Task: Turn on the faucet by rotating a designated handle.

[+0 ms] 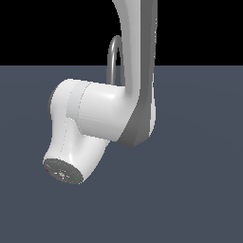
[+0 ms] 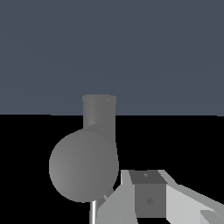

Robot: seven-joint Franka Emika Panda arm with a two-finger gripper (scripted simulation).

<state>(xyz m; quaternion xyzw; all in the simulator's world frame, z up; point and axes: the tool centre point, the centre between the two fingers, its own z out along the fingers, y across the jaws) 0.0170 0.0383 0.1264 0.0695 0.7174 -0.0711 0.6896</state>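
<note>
In the exterior view only the top of the faucet's grey arched spout (image 1: 114, 56) shows; the white arm hides the base, the handle and my gripper. In the wrist view the faucet's short grey cylindrical base (image 2: 99, 114) and a rounded grey body (image 2: 83, 168) are close in front. My gripper (image 2: 148, 199) shows as pale grey finger parts right beside the rounded body. A thin pale bar (image 2: 92, 213) runs off the frame edge between the body and the fingers. I cannot tell whether it is the handle or the spout. Nothing shows between the fingers.
The white and grey robot arm (image 1: 102, 116) fills the middle of the exterior view, its end cap (image 1: 62, 171) facing the camera. A flat dark blue-grey floor (image 1: 190, 199) lies all around, under a black background.
</note>
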